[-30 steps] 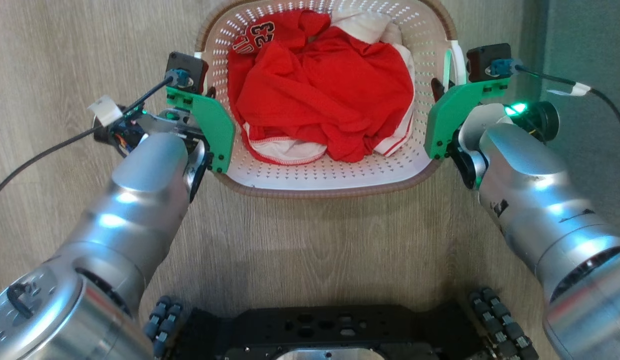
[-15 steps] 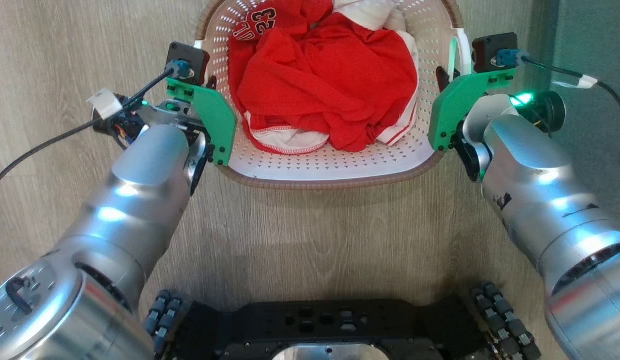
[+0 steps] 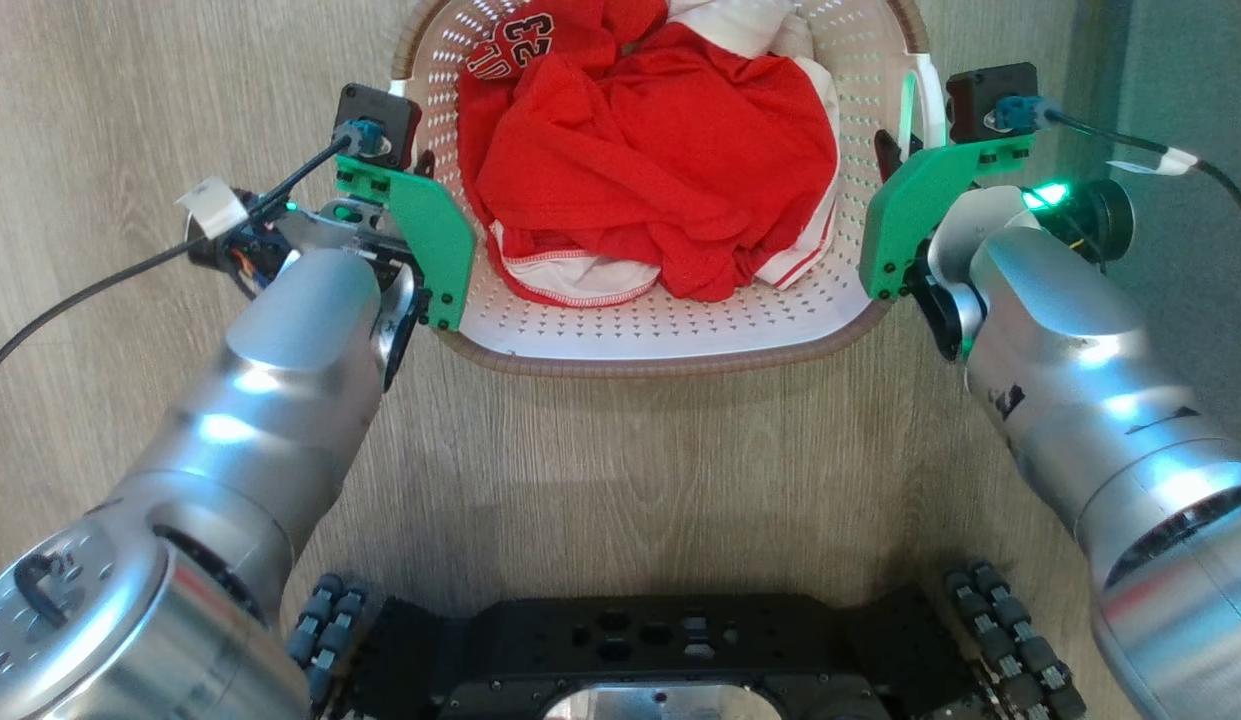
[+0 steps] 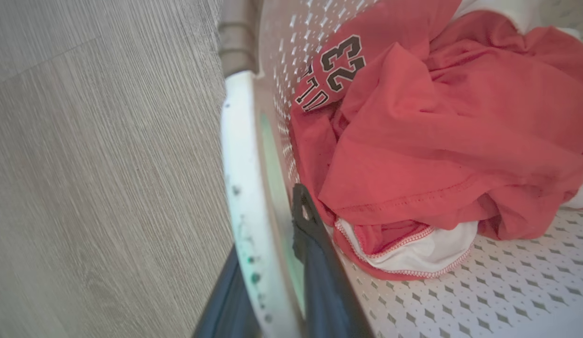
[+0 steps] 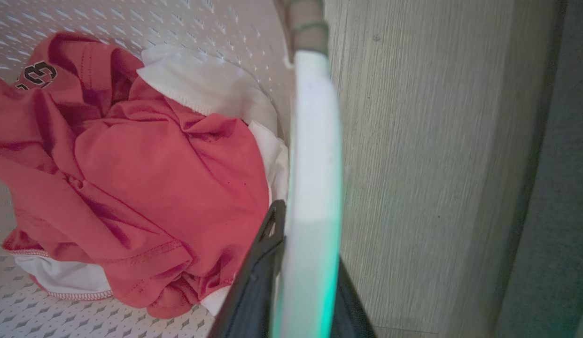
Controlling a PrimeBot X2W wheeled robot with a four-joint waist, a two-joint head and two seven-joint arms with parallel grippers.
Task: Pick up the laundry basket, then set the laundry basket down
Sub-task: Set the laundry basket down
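The laundry basket, cream-white with perforated walls and a brown rim, sits at the top middle of the head view on the wooden floor side, full of red and white clothes. My left gripper is shut on the basket's left white handle, one dark finger inside the wall and one outside. My right gripper is shut on the right white handle in the same way. The wrist views show the left gripper and the right gripper each pinching a handle. Whether the basket touches the floor is unclear.
My black wheeled base lies at the bottom of the head view. A grey-green upright surface stands close to the basket's right side. Black cables trail from both wrists. Pale wooden floor stretches between base and basket.
The basket and both grippers have shifted up the head view, along with my base, mostly in the first half second. Both grips on the handles are unchanged.
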